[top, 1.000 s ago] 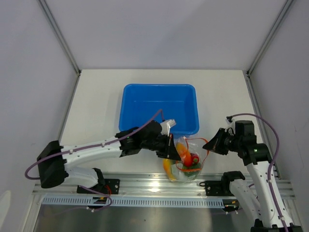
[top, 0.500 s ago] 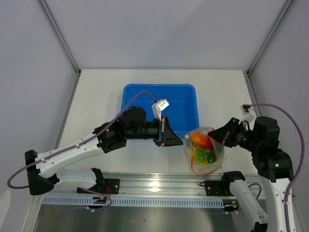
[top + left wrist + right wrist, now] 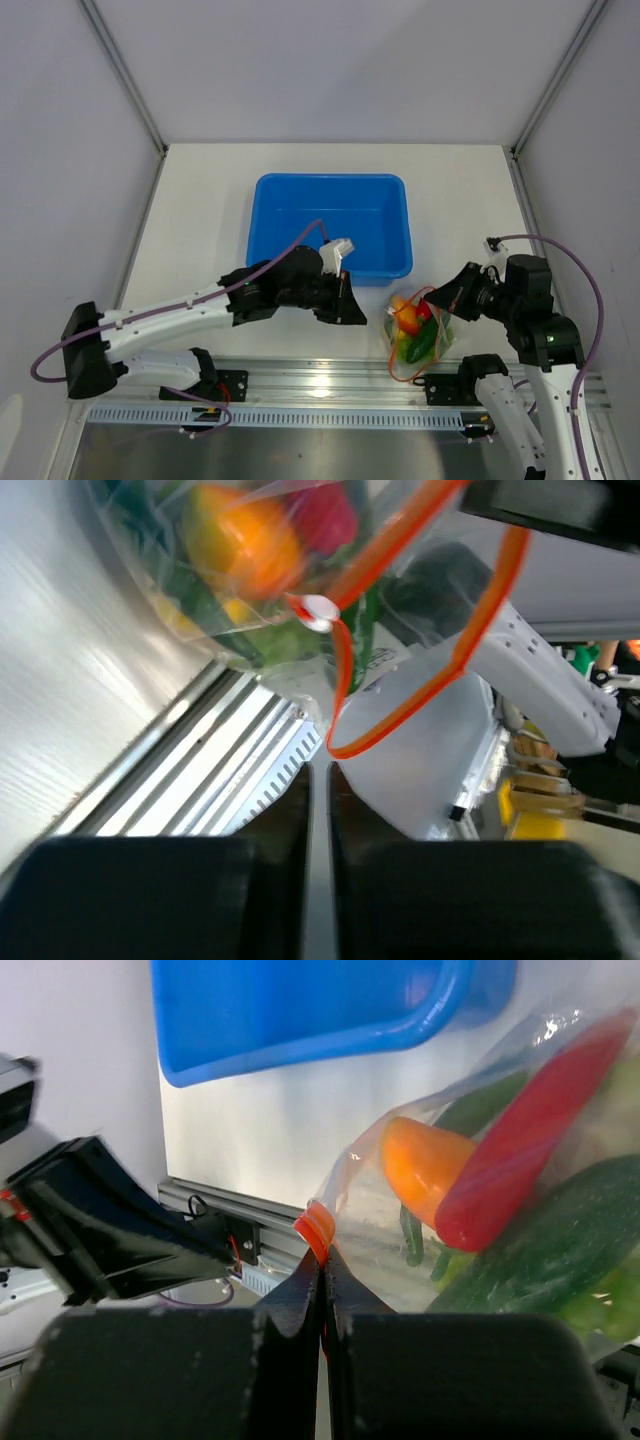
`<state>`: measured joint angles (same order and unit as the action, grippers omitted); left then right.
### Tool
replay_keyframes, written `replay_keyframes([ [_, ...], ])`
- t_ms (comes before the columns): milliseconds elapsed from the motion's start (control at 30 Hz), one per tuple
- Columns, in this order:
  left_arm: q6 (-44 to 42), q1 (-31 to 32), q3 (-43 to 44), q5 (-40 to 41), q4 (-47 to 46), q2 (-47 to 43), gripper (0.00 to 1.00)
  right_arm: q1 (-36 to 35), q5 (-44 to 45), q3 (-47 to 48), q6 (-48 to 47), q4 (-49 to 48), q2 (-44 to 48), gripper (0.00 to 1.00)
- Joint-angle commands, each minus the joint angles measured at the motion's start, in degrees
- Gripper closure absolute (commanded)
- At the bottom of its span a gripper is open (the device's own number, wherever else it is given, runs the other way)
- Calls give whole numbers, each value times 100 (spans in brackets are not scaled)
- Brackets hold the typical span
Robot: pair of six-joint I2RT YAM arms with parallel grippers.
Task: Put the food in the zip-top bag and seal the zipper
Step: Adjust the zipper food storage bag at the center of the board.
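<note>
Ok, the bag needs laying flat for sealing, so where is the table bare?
Bare table lies left of the blue tub and likewise on its right; a narrow strip runs behind it. In front of the tub is crowded: the left gripper and the zip-top bag, held by the right gripper, sit there.

both arms share one build: white tube links between chunky black joint housings. the left arm [image 3: 170, 312] has a purple cable [image 3: 34, 368] clipped along its link and bulging out beside the base. the right arm [image 3: 548, 345] trails a wider purple loop [image 3: 597, 320]. the left gripper [image 3: 352, 308] and right gripper [image 3: 438, 298] are black wedges with flat matte fingers [image 3: 280, 1330]. a small white block [image 3: 340, 248] tops the left wrist.
</note>
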<state>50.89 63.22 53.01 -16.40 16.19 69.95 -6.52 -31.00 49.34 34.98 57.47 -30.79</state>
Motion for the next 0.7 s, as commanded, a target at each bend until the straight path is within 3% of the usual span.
replay_keyframes([
  [0, -106, 216, 350, 523, 192, -719, 75, -7, -46, 374, 96, -219, -103, 100],
  [33, -71, 287, 324, 533, 88, -816, 68, -7, -29, 418, 123, -262, -138, 100],
  [67, -27, 435, 219, 524, -44, -834, 54, -15, -20, 436, 149, -280, -156, 100],
  [167, 149, 734, 69, 410, -562, -589, 47, -16, 59, 497, 263, -403, -200, 100],
  [400, 88, 1201, 762, 497, -250, 589, 46, -16, 7, 436, 404, -544, -209, 100],
  [667, -149, 1430, 974, 1613, 508, 696, 53, -16, -28, 296, 378, -509, -86, 100],
])
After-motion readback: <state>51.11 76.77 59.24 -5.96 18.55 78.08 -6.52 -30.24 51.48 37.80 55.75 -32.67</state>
